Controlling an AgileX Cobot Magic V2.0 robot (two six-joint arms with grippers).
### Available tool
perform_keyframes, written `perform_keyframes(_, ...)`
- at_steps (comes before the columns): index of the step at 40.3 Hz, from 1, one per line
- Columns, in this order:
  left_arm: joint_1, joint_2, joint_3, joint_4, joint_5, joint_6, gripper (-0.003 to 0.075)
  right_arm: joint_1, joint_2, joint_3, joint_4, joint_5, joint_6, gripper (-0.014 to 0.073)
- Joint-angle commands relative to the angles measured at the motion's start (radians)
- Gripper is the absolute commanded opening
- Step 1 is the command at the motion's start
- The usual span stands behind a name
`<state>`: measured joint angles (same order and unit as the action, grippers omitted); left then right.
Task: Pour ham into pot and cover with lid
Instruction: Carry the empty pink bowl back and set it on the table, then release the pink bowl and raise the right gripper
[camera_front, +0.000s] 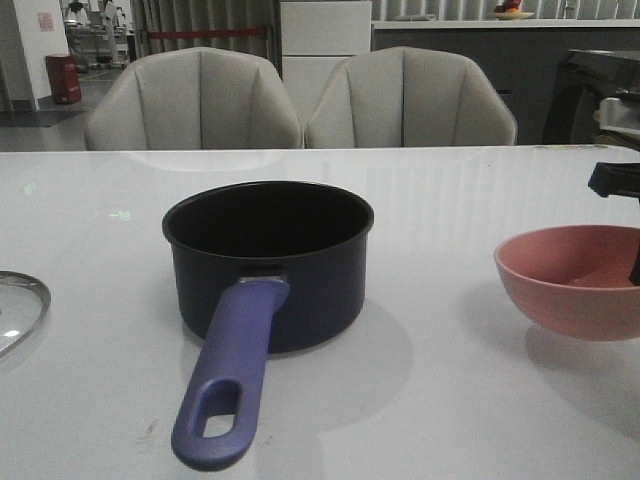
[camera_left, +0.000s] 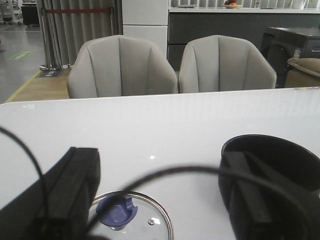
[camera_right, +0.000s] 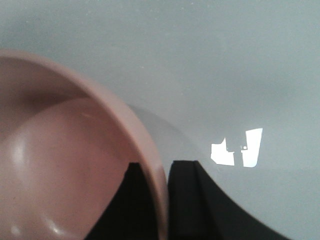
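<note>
Right tool (camera_right: 160, 200) straddles the smooth pink bowl's (camera_right: 60, 165) thin rim.

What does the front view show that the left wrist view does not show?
Only the front view shows the salmon-pink round bowl just above the white table, the right tool at the bowl's rim, and the dark pot's long purple-blue handle.

Only the left wrist view shows the glass lid's purple-blue knob and the left tool, which is open above the lid.

Both views show the dark navy round pot, part of the clear glass lid with its silver rim, and two grey chairs behind the table.
</note>
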<state>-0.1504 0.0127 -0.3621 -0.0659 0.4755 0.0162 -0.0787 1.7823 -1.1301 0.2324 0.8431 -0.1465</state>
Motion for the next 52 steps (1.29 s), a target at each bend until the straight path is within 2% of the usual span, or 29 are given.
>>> perform_keyframes(1, -0.004, 0.013, -0.026, -0.004, -0.084, -0.002, 0.0533, -0.005, -0.037, -0.031, 0.005, -0.015, -0.024, 0.0155)
perform_keyframes(5, -0.004, 0.013, -0.026, -0.004, -0.084, -0.002, 0.0533, -0.004, -0.037, -0.031, 0.005, -0.015, -0.045, 0.0242)
perform_keyframes(10, -0.004, 0.013, -0.026, -0.004, -0.084, -0.002, 0.0533, -0.004, -0.037, -0.031, 0.005, -0.014, -0.051, 0.0456)
perform_keyframes(14, -0.004, 0.013, -0.026, -0.004, -0.084, -0.002, 0.0533, -0.004, -0.037, -0.031, 0.005, -0.008, -0.054, 0.0561)
perform_keyframes(23, -0.004, 0.013, -0.026, -0.004, -0.084, -0.002, 0.0533, -0.004, -0.08, -0.061, 0.007, -0.009, -0.114, 0.0563)
perform_keyframes(39, -0.004, 0.013, -0.026, -0.004, -0.084, -0.002, 0.0533, 0.032, -0.402, -0.053, 0.078, -0.042, -0.228, 0.0563)
perform_keyframes(46, -0.004, 0.013, -0.026, -0.004, -0.084, -0.002, 0.0533, 0.101, -0.585, 0.0, 0.078, -0.088, -0.231, 0.0563)
perform_keyframes(52, -0.004, 0.013, -0.026, -0.004, -0.084, -0.002, 0.0533, 0.13, -0.742, 0.109, 0.078, -0.176, -0.231, 0.0563)
